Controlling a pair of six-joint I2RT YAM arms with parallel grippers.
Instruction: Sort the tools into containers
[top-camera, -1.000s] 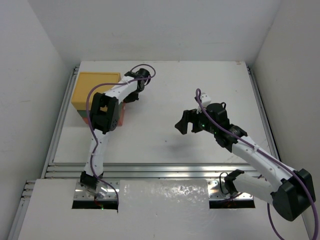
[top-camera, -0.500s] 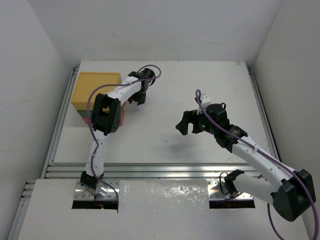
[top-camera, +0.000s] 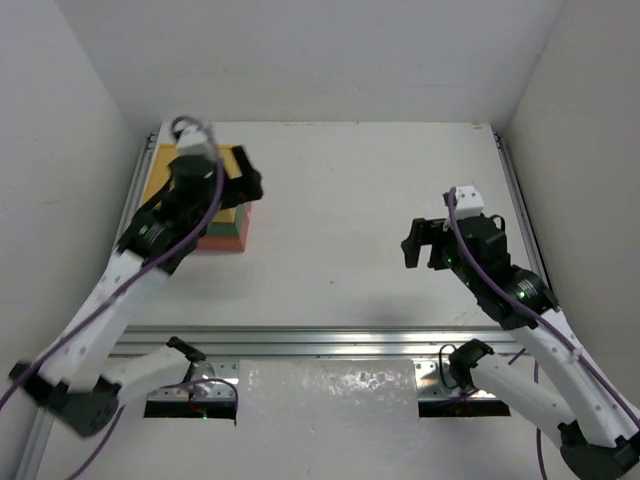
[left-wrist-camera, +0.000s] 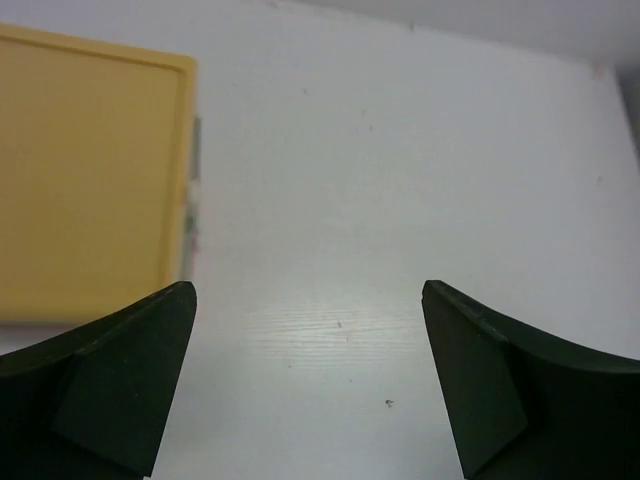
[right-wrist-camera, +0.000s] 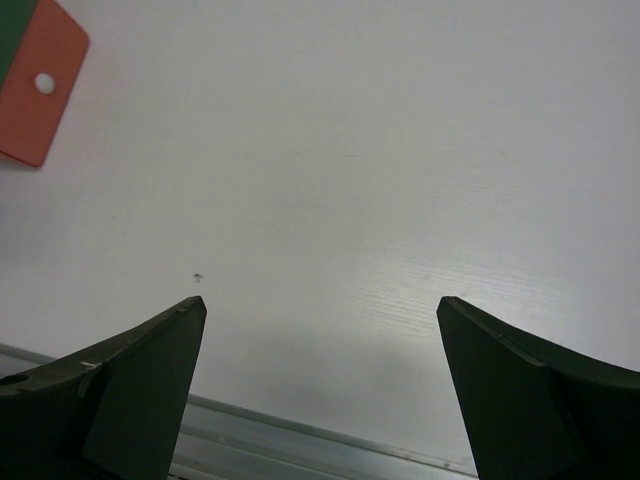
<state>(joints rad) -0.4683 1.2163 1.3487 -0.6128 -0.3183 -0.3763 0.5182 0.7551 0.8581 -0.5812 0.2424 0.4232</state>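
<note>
The left gripper (left-wrist-camera: 308, 298) hangs with its jaws spread wide and nothing between them. It is above the white table (top-camera: 350, 200), just right of the stack of shallow plastic drawer boxes (top-camera: 228, 228) at the far left: yellow on top, then dark green, then red-orange. The right gripper (right-wrist-camera: 320, 305) is just as wide and empty, well apart over the table's right side. I can see no tools anywhere, though the left arm hides much of the stack. My worry is that arm: it sits so close over the boxes that a low swing could clip the yellow top box and shove the stack askew.
</note>
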